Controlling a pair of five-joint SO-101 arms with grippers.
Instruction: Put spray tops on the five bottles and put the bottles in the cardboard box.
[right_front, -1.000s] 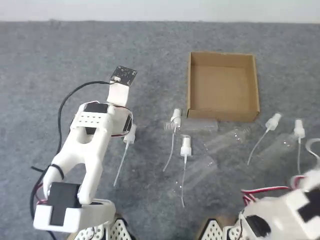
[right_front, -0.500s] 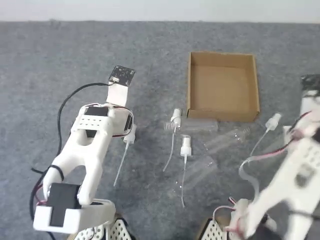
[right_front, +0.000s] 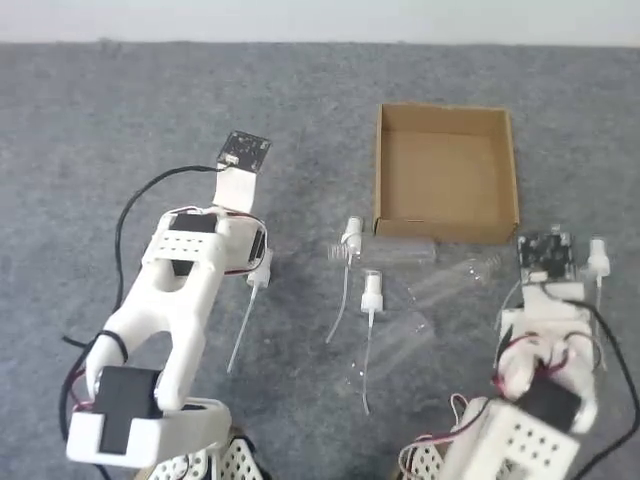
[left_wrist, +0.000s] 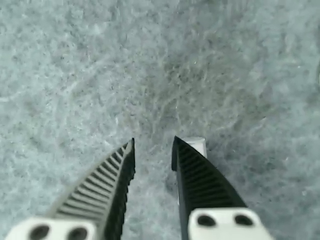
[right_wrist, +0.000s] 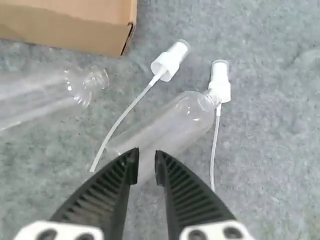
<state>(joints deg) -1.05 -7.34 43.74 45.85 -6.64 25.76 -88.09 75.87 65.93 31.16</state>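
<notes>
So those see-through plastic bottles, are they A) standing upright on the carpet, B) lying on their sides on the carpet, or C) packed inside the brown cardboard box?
B: the clear plastic bottles lie on their sides on the grey carpet, outside the brown cardboard box.

White plastic arms with black motor blocks and black cable; ribbed black jaws on white, screw-fastened bases.
</notes>
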